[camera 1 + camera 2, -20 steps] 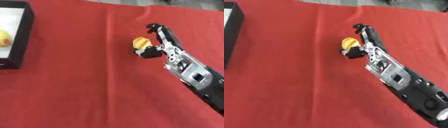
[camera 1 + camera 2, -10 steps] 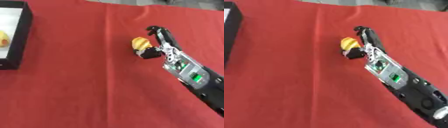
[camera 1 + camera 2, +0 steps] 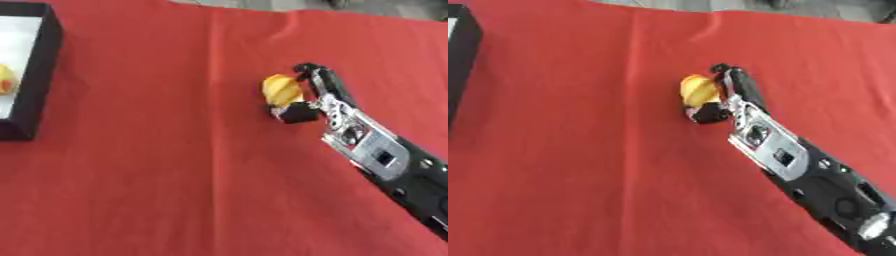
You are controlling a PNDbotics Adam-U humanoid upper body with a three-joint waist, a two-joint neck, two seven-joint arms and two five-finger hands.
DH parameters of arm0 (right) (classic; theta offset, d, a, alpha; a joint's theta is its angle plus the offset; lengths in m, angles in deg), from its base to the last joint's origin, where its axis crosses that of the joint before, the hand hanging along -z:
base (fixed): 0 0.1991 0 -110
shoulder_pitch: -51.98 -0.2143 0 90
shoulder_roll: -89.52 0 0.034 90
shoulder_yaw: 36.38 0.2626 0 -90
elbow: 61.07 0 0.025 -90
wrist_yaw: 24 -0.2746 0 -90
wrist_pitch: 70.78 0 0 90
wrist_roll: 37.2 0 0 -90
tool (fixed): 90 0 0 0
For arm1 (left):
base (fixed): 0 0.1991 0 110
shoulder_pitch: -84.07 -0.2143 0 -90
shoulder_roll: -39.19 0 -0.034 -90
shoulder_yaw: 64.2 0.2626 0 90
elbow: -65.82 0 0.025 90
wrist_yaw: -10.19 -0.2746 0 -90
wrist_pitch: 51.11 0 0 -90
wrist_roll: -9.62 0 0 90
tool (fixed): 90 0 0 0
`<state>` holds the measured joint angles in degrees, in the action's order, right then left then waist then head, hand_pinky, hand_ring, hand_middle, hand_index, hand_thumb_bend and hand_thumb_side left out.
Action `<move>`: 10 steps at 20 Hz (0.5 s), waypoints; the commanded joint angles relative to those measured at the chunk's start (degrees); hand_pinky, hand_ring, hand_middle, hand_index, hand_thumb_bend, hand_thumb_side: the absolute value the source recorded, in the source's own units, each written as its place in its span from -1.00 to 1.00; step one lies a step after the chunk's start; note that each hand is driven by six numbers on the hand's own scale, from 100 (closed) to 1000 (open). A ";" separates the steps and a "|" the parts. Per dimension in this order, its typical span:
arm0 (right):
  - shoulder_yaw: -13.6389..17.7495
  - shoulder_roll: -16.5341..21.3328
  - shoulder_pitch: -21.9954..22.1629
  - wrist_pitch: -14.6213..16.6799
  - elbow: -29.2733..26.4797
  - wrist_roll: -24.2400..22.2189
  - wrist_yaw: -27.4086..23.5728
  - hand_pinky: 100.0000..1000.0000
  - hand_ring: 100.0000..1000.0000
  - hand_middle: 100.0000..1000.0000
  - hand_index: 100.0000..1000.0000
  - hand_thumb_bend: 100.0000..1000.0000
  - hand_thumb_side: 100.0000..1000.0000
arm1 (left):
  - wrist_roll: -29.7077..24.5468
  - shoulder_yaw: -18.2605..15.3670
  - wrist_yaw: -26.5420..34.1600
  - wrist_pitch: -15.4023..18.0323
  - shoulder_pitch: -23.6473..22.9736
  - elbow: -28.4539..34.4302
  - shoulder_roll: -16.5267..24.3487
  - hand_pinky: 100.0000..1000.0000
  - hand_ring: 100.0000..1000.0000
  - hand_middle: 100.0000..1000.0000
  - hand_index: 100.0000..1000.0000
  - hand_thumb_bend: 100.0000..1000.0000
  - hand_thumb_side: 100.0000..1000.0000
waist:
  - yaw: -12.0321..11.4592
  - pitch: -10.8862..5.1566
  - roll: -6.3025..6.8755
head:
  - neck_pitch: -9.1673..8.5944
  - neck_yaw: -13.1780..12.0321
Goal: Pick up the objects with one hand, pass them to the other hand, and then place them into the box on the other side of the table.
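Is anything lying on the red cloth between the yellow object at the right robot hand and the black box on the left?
Nothing visible does. The yellow object sits at the right robot hand, and only bare red cloth stretches from there to the black box at the left edge. The left robot hand is out of view.

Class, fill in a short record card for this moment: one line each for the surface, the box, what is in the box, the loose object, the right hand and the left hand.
surface: red cloth covering the table
box: black box with a pale floor, at the left edge
in the box: a yellow object, only partly in view
loose object: yellow object near the middle of the cloth
right hand: right hand reaching in from the lower right, fingers and thumb closed around the loose yellow object
left hand: not visible in either view
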<state>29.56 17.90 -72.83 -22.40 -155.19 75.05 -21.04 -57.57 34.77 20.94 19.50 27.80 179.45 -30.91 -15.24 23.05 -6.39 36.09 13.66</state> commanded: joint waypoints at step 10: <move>-0.67 0.31 -0.49 -10.35 0.37 12.83 -2.60 0.60 0.75 0.29 0.52 -0.23 -1.00 | -0.18 -0.51 -0.46 -0.11 0.15 0.96 0.86 0.50 0.41 0.40 0.61 -1.00 0.47 | 0.00 -0.64 0.45 | -0.44 0.16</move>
<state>29.09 17.49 -73.31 -21.24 -154.68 76.20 -23.22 -57.72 34.78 20.82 19.43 27.57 179.45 -30.92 -15.27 23.21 -6.39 36.08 13.73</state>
